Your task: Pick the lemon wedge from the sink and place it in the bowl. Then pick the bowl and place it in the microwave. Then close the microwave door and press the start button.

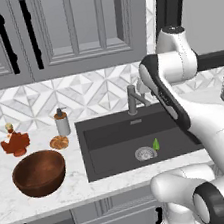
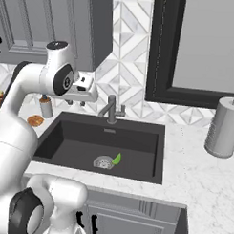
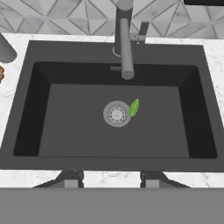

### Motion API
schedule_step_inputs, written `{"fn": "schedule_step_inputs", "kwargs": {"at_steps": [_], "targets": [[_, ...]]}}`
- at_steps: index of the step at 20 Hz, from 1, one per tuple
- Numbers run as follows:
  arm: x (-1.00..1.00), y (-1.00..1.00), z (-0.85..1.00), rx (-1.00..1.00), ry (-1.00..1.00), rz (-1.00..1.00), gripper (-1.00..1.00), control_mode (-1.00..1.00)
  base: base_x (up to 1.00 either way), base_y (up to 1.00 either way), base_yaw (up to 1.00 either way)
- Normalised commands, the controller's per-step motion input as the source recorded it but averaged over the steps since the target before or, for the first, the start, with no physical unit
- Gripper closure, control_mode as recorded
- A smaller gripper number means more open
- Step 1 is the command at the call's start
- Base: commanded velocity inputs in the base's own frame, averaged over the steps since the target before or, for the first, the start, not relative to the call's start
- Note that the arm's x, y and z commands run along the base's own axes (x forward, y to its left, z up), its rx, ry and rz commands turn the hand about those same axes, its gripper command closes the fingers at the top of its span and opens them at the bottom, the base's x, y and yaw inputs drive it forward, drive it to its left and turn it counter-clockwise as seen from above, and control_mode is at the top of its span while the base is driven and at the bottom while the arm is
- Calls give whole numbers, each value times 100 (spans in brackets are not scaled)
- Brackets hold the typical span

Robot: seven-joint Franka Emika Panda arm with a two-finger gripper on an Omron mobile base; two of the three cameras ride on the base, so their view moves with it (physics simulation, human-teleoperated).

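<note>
A: Where is the lemon wedge (image 3: 134,107)?

B: I see it on the floor of the sink (image 3: 65,131), touching the right edge of the round silver drain (image 3: 117,113). The faucet (image 3: 125,41) stands at the back rim, its spout reaching over the basin.

A: And the jaws?

B: I have the gripper (image 3: 110,178) hanging above the front rim of the sink, well apart from the wedge. The two finger tips (image 3: 70,178) stand parted with nothing between them.

A: The bowl (image 1: 39,172)?

B: On the counter (image 1: 55,197) left of the sink, upright. Behind it lie a round pastry (image 1: 59,142), a leafy ornament (image 1: 16,143) and a soap dispenser (image 1: 61,122). A grey canister (image 2: 224,126) stands on the right side.
</note>
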Motion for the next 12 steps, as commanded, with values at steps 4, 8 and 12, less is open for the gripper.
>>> {"fn": "schedule_step_inputs", "kwargs": {"at_steps": [4, 8, 12], "targets": [[-47, -2, 0, 0, -1, 0, -100, -100, 0, 0, 0], [-81, -40, -7, 0, -5, -2, -100, -100, 0, 0, 0], [-54, -98, -29, 11, 0, 0, -100, -100, 0, 0, 0]]}}
